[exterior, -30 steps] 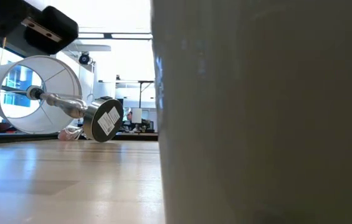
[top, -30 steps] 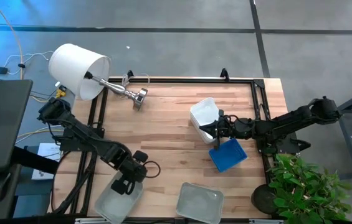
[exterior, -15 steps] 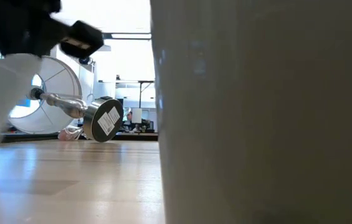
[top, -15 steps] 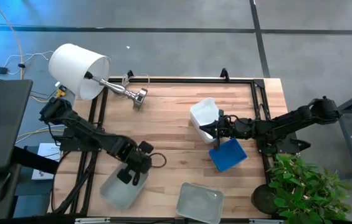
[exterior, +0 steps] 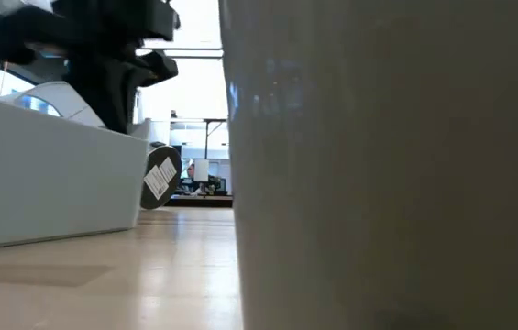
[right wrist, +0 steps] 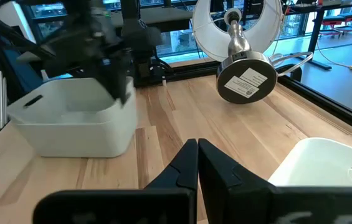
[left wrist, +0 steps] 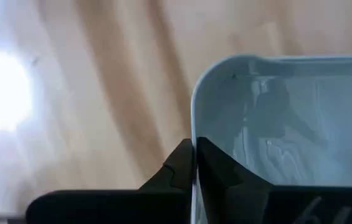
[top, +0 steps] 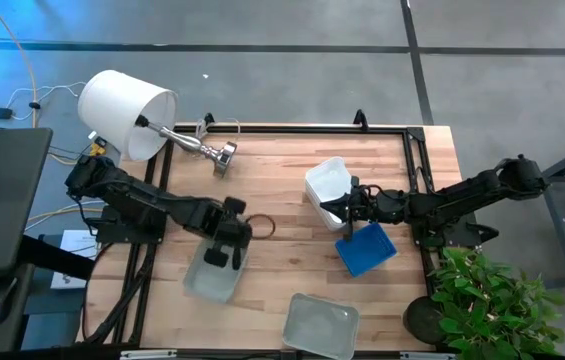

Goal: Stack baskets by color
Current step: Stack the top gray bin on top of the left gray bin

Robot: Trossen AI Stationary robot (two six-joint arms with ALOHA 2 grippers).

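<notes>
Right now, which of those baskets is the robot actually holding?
The pale grey basket left of centre: the left gripper is shut on its rim. The other grey basket, the white and blue ones lie free.

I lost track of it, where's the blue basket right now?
In the high view the blue basket sits on the table's right side, just in front of the white basket, under the right pincer.

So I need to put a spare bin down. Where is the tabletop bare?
Bare wood lies between the lamp base and the white basket, and between the left gripper's grey basket and the blue basket. It is crowded around the right gripper, between white and blue.
</notes>
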